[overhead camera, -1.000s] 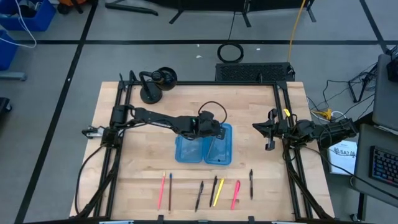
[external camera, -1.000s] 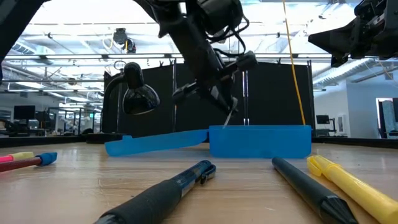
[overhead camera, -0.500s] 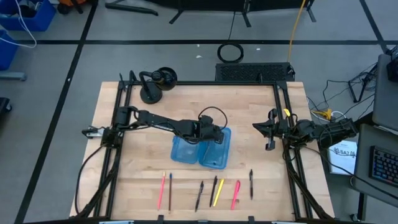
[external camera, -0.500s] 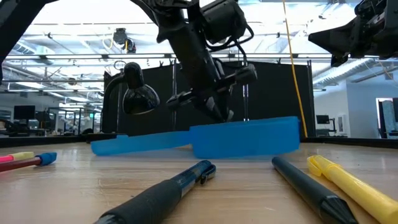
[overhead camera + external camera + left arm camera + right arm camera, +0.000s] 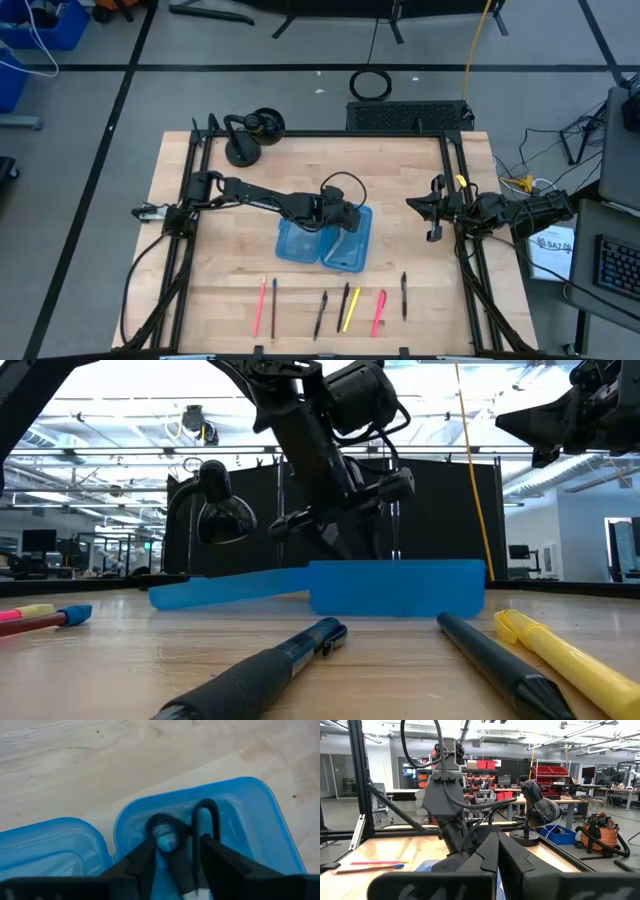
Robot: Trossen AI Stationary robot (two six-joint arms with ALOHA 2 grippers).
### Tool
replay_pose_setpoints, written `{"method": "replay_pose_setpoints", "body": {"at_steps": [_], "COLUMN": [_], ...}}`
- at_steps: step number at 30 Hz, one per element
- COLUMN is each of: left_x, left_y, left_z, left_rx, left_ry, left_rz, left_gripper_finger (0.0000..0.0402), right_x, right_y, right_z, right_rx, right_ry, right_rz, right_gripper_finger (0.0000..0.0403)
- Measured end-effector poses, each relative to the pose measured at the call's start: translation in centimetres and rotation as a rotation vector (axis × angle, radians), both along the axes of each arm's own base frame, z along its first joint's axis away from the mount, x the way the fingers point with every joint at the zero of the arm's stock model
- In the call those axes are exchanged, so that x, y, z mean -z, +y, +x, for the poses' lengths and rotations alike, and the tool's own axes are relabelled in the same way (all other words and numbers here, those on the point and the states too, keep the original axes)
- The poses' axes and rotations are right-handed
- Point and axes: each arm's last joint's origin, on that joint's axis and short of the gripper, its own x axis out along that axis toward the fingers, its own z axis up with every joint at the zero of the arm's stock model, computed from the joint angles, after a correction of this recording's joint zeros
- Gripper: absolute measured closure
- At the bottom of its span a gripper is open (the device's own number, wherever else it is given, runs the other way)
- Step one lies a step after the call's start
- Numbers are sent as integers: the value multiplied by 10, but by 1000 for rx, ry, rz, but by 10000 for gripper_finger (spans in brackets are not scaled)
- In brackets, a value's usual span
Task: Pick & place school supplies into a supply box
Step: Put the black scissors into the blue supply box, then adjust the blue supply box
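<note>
A pale wooden table (image 5: 230, 290) fills the centre of the overhead frame, where the robot's left arm reaches in from the left to the open supply box (image 5: 300, 243), its two blue halves lying flat at mid-table. The left gripper (image 5: 175, 867) hangs over the right-hand half, fingers spread and clear of the scissors (image 5: 187, 827), whose black handle loops rest on the box floor between them. The jaws look released, apparently so the scissors can stay where they were set down. At the frame's right edge the right gripper (image 5: 432, 213) waits by the table rail, fingers clenched and empty, well apart from the work. Along the bottom of the overhead frame, seven pens and pencils remain in a row: a pink pencil (image 5: 260, 305), a dark pencil (image 5: 273, 306), two black pens (image 5: 320, 314), a yellow pen (image 5: 351, 310), a pink pen (image 5: 379, 312) and another black pen (image 5: 404, 295), spaced apart, probably to leave room for a grasp. A black desk lamp (image 5: 250, 135) stands at upper left, out of play.
</note>
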Motion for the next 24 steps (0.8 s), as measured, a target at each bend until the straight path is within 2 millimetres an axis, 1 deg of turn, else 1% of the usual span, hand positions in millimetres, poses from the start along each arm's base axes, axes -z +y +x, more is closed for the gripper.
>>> {"method": "replay_pose_setpoints", "body": {"at_steps": [3, 5, 8, 10, 11, 13, 15, 17, 19, 20, 22, 24], "left_x": [-1, -7, -29, -47, -55, -66, -71, -72, -65, -61, -47, -36], "left_y": [0, 0, -2, -9, -16, -38, -66, -93, -118, -129, -148, -162], "left_z": [0, 0, -4, -8, -10, -16, -21, -26, -27, -27, -25, -23], "left_rx": [20, 59, 175, 336, 425, 584, 724, 823, 909, 939, 982, 1000], "left_ry": [1, 5, -5, -13, -19, -14, -10, -13, -25, -31, -30, -40], "left_rz": [15, 41, 86, 107, 115, 143, 196, 246, 288, 304, 337, 376], "left_gripper_finger": [220, 217, 223, 234, 242, 264, 296, 335, 379, 389, 393, 397], "right_x": [0, 0, 0, 0, 0, 1, 1, 1, 1, 1, 1, 1], "right_y": [0, 0, 0, 0, 0, 0, 0, 0, 0, 0, 0, 0], "right_z": [0, 0, 0, 0, 0, 0, 0, 0, 0, 0, 0, 0], "right_rx": [0, 0, 0, 0, 0, 0, 0, 0, 0, 0, 0, 0], "right_ry": [0, 0, 0, 1, 2, 8, 13, 15, 15, 15, 15, 15], "right_rz": [0, 0, 0, 0, 0, -1, -3, -3, -3, -3, -2, -2], "right_gripper_finger": [403, 403, 403, 403, 403, 403, 403, 403, 403, 403, 403, 403]}}
